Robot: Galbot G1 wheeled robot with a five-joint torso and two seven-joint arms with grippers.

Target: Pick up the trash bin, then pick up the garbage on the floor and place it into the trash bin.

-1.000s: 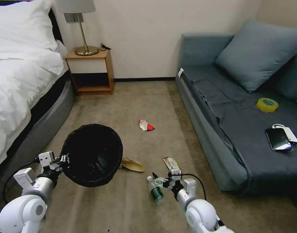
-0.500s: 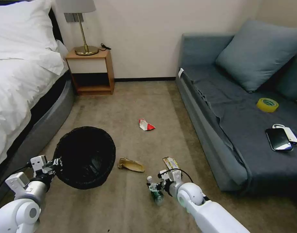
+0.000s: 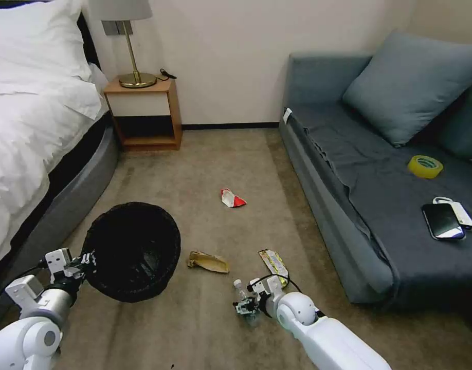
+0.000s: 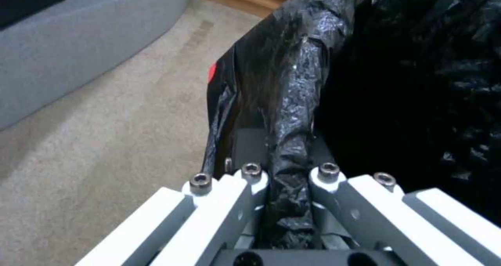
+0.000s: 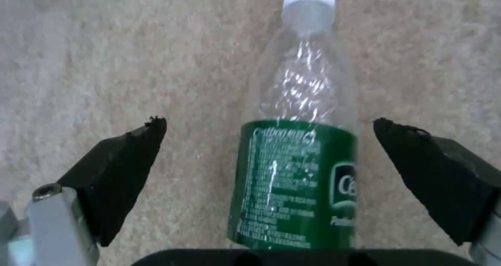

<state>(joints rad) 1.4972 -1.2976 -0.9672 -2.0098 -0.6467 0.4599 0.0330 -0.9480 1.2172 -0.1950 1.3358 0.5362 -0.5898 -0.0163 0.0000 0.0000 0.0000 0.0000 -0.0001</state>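
The black mesh trash bin (image 3: 130, 249) with its black liner hangs tilted at the lower left, my left gripper (image 3: 84, 262) shut on its rim (image 4: 284, 156). A clear bottle (image 5: 300, 152) with green label and white cap lies on the carpet between the open fingers (image 5: 120, 168) of my right gripper (image 3: 244, 307), which is lowered over it. In the head view the bottle (image 3: 240, 291) is mostly covered by that gripper. A brown cardboard scrap (image 3: 209, 262), a yellow snack wrapper (image 3: 273, 262) and a red-and-white crumpled wrapper (image 3: 232, 198) lie on the floor.
A bed (image 3: 35, 133) runs along the left and a grey sofa (image 3: 380, 195) along the right, bearing a yellow tape roll (image 3: 424, 166) and a black phone (image 3: 442, 221). A wooden nightstand (image 3: 143, 115) with a lamp stands at the far wall. Open carpet lies between.
My right gripper has dropped lower and nearer, down around the bottle on the floor. My left arm has drawn the trash bin down and to the left, uncovering the cardboard scrap.
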